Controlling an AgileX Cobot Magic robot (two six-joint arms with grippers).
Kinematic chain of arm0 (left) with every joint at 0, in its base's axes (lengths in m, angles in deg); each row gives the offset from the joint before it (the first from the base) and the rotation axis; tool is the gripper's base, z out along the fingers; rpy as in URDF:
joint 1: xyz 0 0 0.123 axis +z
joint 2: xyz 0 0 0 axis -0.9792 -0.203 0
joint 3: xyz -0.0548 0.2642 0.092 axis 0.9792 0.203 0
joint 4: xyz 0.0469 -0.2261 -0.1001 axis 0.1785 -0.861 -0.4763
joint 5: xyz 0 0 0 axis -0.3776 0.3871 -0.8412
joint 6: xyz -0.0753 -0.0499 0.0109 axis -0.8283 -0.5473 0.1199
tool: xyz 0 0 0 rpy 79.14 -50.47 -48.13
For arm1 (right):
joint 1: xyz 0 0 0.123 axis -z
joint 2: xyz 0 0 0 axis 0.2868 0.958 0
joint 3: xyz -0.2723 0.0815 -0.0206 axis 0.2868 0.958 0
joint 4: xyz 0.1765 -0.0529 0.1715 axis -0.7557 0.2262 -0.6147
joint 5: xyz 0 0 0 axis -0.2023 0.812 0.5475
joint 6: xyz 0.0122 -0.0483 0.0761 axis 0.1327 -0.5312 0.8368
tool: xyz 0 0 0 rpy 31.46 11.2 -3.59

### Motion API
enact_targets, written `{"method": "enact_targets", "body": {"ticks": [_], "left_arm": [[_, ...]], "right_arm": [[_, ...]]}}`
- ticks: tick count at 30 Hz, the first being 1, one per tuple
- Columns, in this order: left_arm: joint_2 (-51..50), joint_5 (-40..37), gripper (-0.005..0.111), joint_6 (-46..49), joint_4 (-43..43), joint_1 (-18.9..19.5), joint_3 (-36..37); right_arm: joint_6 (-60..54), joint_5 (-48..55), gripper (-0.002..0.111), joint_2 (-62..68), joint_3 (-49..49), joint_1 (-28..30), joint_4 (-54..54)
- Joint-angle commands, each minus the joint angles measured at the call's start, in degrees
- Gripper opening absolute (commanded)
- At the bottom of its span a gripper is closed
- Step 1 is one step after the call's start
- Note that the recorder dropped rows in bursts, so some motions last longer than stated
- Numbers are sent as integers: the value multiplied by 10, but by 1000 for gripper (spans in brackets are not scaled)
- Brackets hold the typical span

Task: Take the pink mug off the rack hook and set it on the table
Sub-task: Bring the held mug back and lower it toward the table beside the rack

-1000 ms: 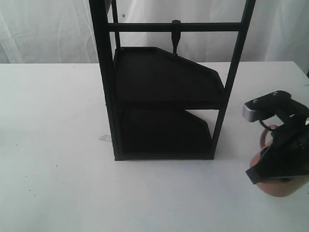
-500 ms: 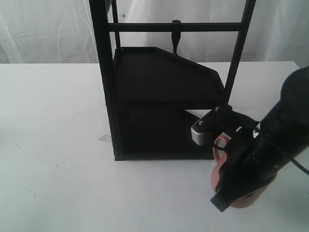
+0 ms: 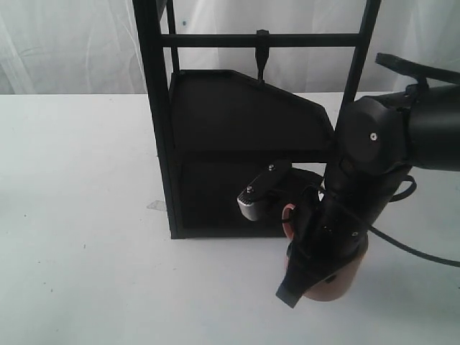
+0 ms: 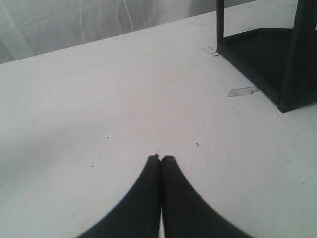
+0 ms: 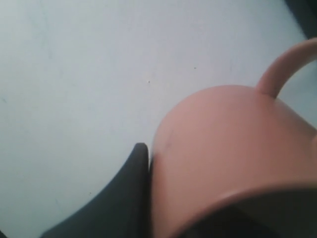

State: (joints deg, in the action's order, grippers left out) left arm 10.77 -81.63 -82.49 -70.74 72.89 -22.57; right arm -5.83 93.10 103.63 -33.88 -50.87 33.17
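The right fingers (image 5: 124, 198) clamp the pink mug (image 3: 338, 282) by its wall, low at the worktop (image 3: 79, 215), just in front of the rack (image 3: 162, 144) and well below the rack hook (image 3: 262, 54). The left fingers (image 4: 143, 198) are pressed together, holding nothing.

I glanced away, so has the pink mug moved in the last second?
Yes. In the exterior view the pink mug has moved left, from well right of the rack to just in front of its right front post.
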Motion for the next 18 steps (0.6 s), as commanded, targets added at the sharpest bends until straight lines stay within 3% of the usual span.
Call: {"method": "enact_targets", "body": {"ticks": [1, 18], "left_arm": [[3, -2, 0, -6, -1, 1, 2], [3, -2, 0, -6, -1, 1, 2]], "right_arm": [[4, -7, 0, -1, -10, -1, 4], [13, -17, 0, 41, -10, -1, 2]]}}
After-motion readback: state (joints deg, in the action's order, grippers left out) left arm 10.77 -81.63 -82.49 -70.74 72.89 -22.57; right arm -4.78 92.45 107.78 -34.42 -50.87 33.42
